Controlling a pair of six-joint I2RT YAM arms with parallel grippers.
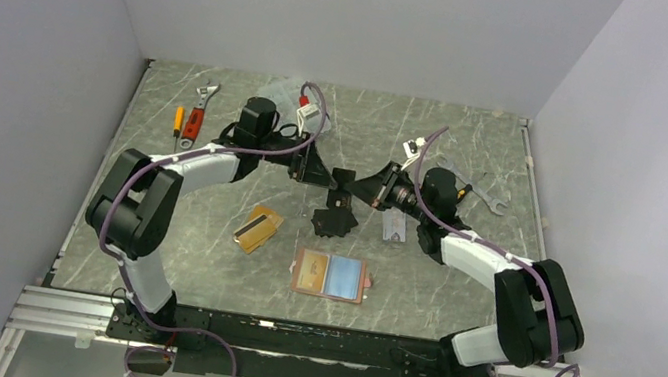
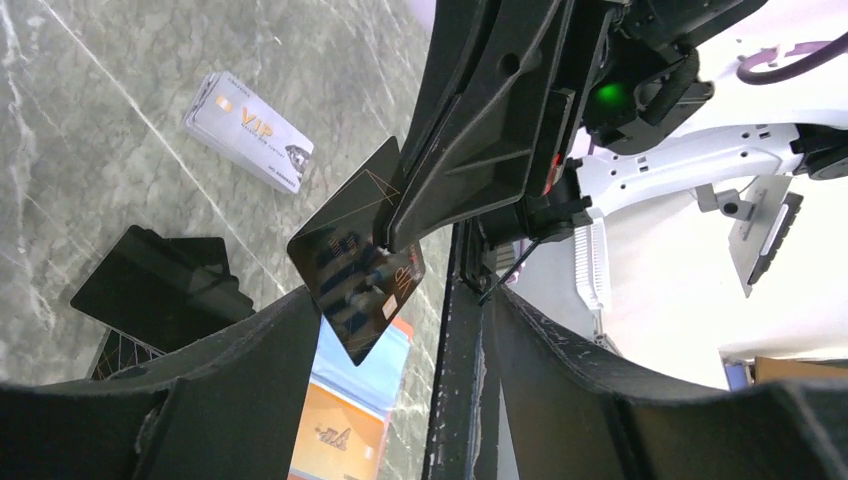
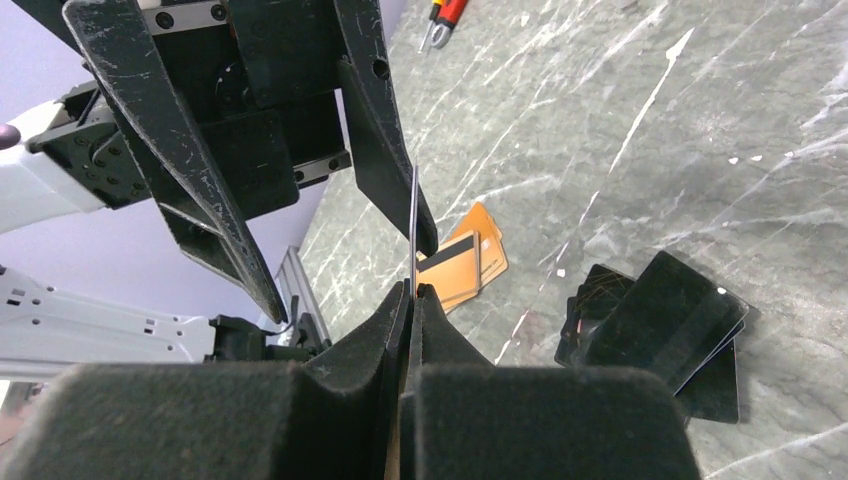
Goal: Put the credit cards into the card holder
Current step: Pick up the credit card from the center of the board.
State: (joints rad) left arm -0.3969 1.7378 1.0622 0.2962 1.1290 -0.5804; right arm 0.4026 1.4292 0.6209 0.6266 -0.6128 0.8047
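Glossy dark card [image 2: 355, 285]; right gripper [image 3: 412, 300] scuffed matt plastic; table [image 1: 197, 263] smooth (marble-look, veined).

The table [image 1: 434, 296] is white-veined grey marble. The wallet [image 1: 346, 278] is pink, blue inside; the black card [image 2: 340, 275] gold-lined.

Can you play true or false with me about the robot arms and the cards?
1. The right gripper has its jaws shut on a dark card. True.
2. The pink card holder is folded shut. False: it lies open, with its blue inside showing.
3. The orange cards are in the card holder. False: they lie on the table beside it.
4. The left gripper has its jaws open. True.
5. A silver card lies on the table. True.
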